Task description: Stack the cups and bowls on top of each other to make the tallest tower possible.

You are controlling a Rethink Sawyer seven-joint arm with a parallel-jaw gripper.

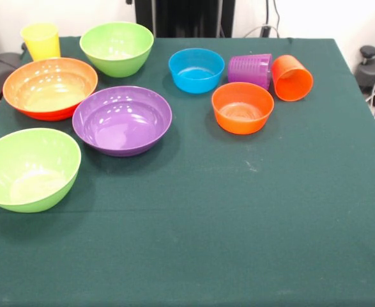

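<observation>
Nothing of the gripper shows in the front view, so how its fingers stand cannot be told; only a dark base fills the top edge behind the worktop [238, 243], which is covered in dark green cloth. No labels or writing can be read on any piece. The near lime green bowl [29, 169] sits at the left edge, its rim just cut by the frame. Beside it, further back, the purple bowl [122, 119] stands upright, its rim close to or touching the large orange bowl [49, 87], whose far side partly hides the foot of the yellow cup [41, 41], standing upright at the back left corner. The second lime green bowl [117, 48] stands just beside that cup. Toward the middle sits the small blue bowl [196, 70], and near it the small orange bowl [242, 107]. Behind that one, the ribbed purple cup [250, 69] and the orange cup [292, 77] lie on their sides, touching, the orange one's mouth facing the camera. Nothing is stacked.
</observation>
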